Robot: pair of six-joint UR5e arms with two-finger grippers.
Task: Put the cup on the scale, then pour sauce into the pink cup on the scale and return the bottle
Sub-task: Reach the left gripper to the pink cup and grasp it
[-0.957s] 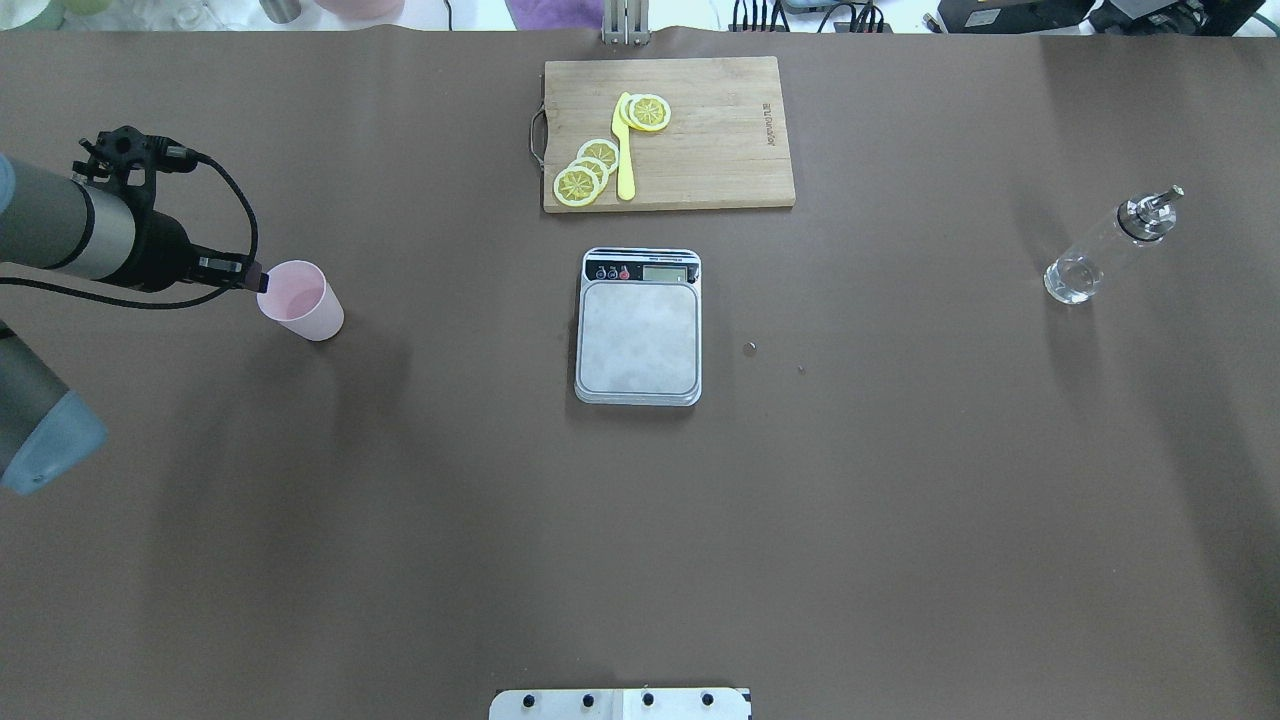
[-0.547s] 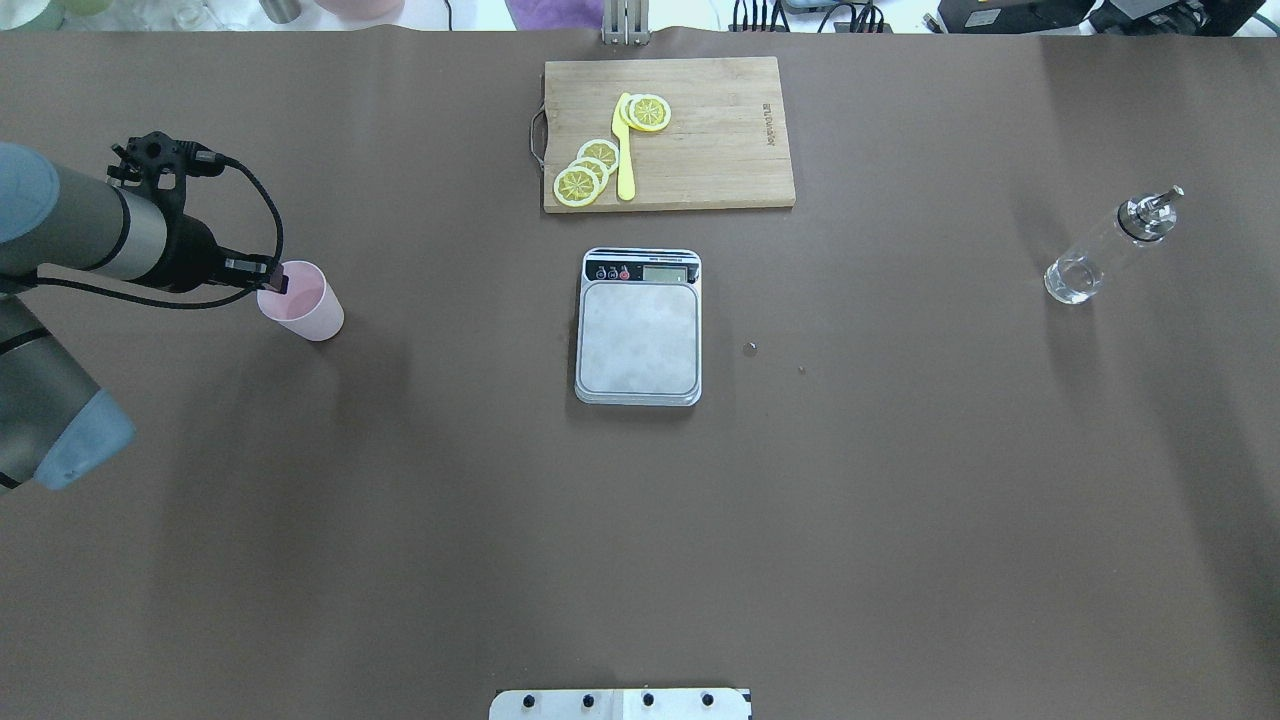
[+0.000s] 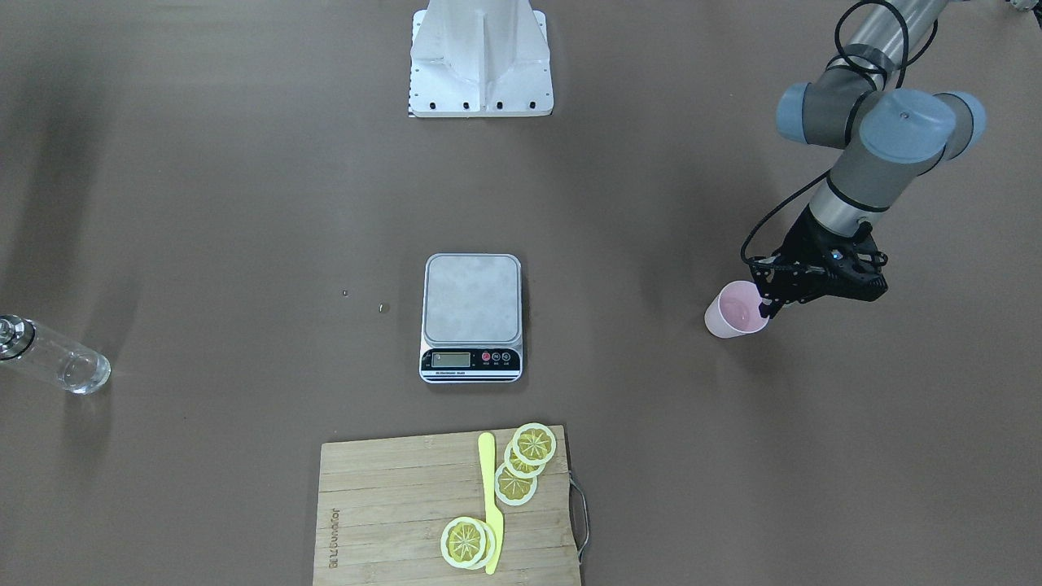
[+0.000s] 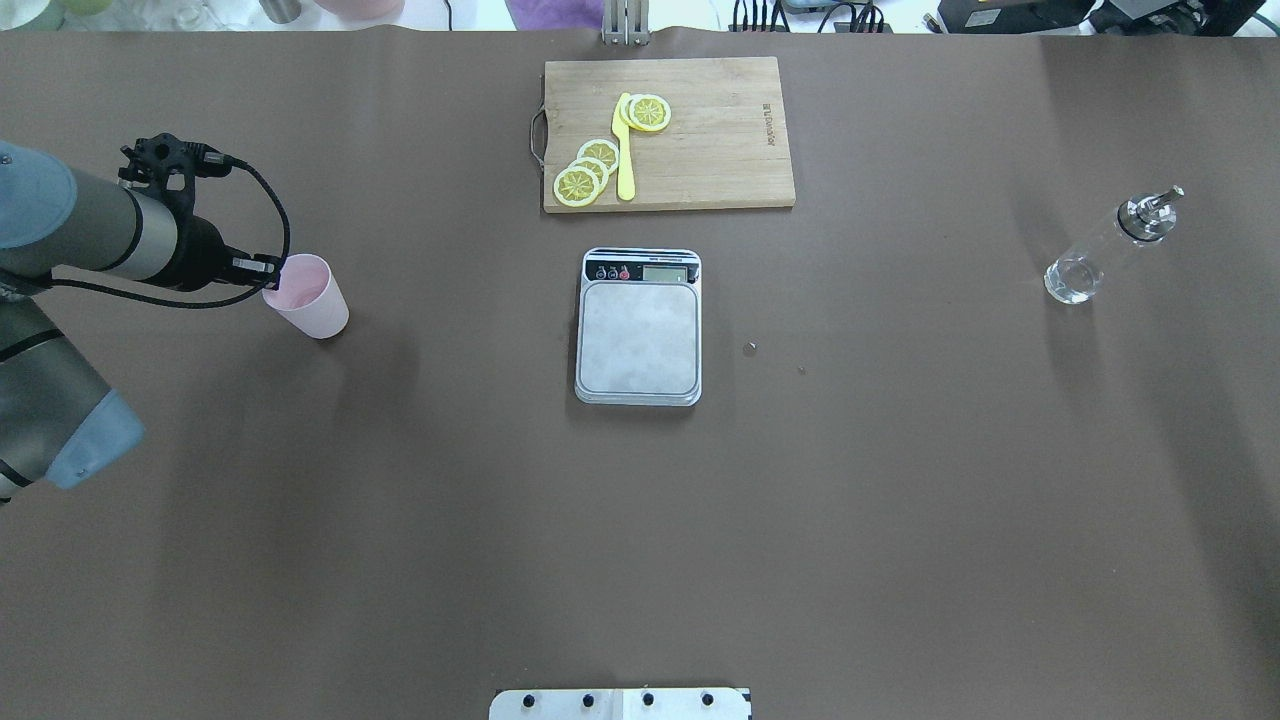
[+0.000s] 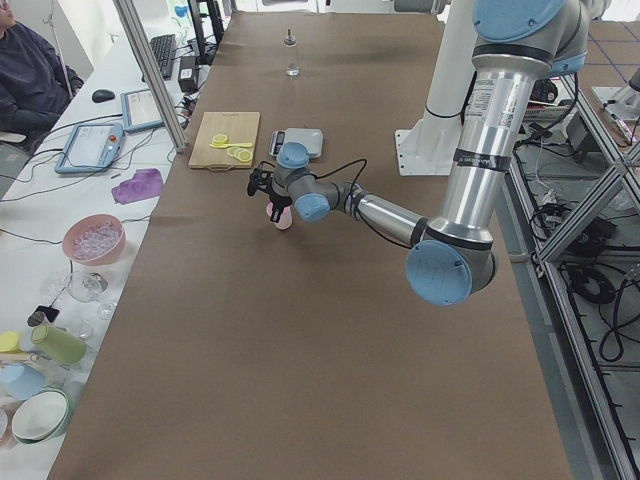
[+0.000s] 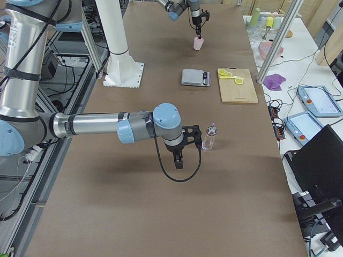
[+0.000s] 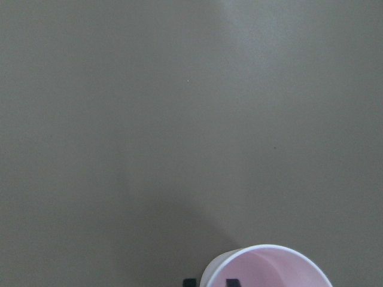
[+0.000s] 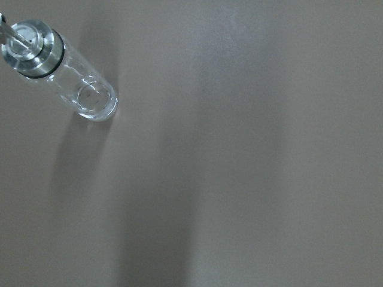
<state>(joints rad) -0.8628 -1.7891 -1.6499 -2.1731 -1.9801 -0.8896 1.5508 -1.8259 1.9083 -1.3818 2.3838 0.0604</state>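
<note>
- Because the left gripper (image 3: pixel 765 308) has its jaws closed on one wall of the small pale pink plastic cup (image 4: pixel 307 297), the cup may tilt or slip on the way to the silver-grey digital scale (image 4: pixel 638 335), well apart.
- The left arm reaches low, wrist down.
- The right gripper (image 6: pixel 179 160) hangs by the transparent cylindrical bottle (image 4: pixel 1105 250); its jaws' state cannot be told.

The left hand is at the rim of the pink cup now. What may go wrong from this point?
1. The left hand straddles the rim of the cup on one side only, one finger inside and one outside. The light cup may tilt or slip on the way to the scale.
2. The right hand is close beside the tall, narrow bottle. A small sideways contact may topple it.
</note>
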